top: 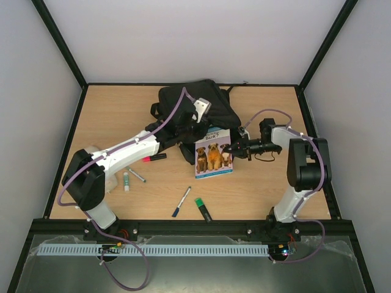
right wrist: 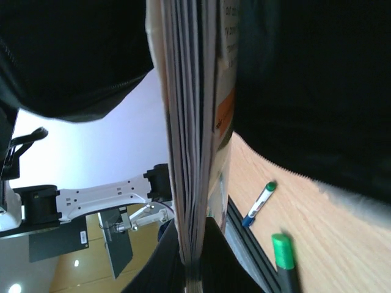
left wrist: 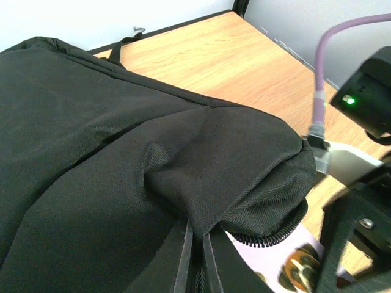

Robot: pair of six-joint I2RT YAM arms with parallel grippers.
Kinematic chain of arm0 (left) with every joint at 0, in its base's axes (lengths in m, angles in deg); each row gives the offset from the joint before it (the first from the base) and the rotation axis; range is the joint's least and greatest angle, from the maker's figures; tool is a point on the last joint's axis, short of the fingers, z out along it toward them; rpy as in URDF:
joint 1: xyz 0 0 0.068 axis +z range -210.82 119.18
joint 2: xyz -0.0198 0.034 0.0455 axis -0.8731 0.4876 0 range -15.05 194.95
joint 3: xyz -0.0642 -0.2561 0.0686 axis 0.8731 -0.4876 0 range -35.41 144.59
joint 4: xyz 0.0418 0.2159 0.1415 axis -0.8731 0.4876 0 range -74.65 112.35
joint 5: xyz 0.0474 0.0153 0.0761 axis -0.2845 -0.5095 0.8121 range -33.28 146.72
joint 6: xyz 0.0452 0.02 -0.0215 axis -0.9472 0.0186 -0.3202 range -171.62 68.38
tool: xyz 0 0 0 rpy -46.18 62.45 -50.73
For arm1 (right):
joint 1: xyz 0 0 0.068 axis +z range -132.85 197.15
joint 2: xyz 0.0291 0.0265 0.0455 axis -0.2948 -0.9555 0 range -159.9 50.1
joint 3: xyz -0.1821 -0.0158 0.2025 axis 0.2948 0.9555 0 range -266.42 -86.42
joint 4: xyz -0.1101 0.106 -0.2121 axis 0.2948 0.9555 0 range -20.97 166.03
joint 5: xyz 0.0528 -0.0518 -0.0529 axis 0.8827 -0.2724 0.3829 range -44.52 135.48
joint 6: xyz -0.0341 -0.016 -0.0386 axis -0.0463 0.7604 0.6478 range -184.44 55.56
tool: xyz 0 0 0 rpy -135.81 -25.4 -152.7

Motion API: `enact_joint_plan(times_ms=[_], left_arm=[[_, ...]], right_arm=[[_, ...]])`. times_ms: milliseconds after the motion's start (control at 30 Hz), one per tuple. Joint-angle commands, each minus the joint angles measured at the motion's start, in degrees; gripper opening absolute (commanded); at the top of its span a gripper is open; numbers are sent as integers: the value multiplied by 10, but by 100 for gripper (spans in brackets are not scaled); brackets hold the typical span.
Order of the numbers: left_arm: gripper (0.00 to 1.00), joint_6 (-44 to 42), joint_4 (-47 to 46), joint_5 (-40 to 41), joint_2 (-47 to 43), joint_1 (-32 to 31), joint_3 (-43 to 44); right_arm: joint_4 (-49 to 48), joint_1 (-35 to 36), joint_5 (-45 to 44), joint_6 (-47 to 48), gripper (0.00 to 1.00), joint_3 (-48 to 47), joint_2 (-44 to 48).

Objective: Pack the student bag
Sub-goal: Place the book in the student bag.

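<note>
The student bag, a big black fabric backpack with black straps, lies at the back middle of the table. My left gripper is shut on a fold of the bag's fabric by its zipper edge; in the left wrist view it pinches the cloth, lifting the flap of the bag. A thin book with dogs on its cover stands tilted at the bag's mouth. My right gripper is shut on the book's right edge. In the right wrist view the gripper clamps the book's page edges, with the bag above.
On the table in front lie a pink marker, a white stick, a grey pen, a blue-capped pen and a green marker. A pale object sits partly behind the left arm. Black frame rails border the table.
</note>
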Motion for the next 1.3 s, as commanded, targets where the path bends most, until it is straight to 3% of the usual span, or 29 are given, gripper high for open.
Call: enact_joint_plan(times_ms=[0, 100, 233, 333, 600, 700, 867, 1133, 1267], left_arm=[[2, -18, -36, -23, -3, -3, 37], [2, -21, -33, -22, -2, -3, 37], [2, -21, -31, -29, -1, -3, 37], [2, -23, -31, -30, 0, -3, 36], [2, -25, -30, -32, 6, -3, 31], [2, -24, -29, -33, 7, -3, 29], [2, -20, -28, -37, 5, -4, 27], [2, 2, -9, -30, -12, -4, 11], [2, 4, 13, -31, -17, -4, 15]], right_arm=[[16, 1, 37, 50, 1, -37, -57], [-13, 2, 8, 32, 1, -48, -77], [-123, 2, -53, -93, 1, -28, -63], [-144, 2, -91, -125, 2, -41, -73], [-95, 2, -198, -123, 38, -87, -109], [-91, 3, -240, -111, 51, -74, -64], [-83, 2, -316, -78, 62, -44, 23], [-64, 3, -407, 0, 66, 23, 185], [-42, 3, -380, 118, 61, 50, 279]])
